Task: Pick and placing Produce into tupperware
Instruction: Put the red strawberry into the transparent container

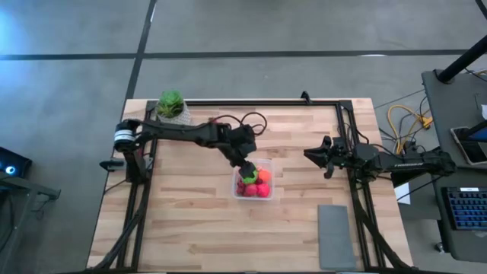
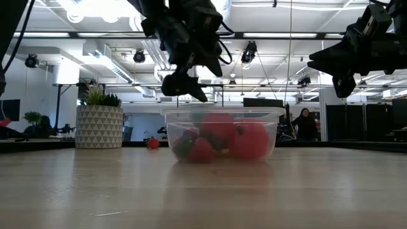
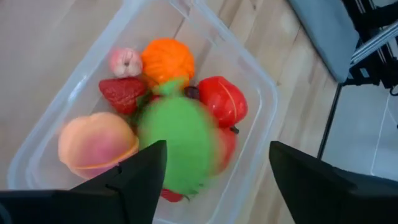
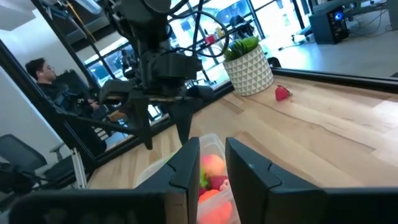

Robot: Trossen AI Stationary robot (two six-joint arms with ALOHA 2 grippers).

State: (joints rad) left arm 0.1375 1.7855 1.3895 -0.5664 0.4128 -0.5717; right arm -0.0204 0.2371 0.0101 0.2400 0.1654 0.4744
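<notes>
Centre of high view: my left gripper (image 1: 245, 168) wide over tupperware (image 1: 268, 163), green piece (image 3: 177, 144) seemingly released; I lift straight, avoiding rim.

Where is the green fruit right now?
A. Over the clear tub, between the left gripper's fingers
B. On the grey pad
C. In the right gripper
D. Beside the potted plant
A: the green fruit sits between the left gripper's spread fingers, above the tub of fruit.

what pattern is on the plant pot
The plant pot is white with a dark triangle lattice, clearest in the low view.
</notes>
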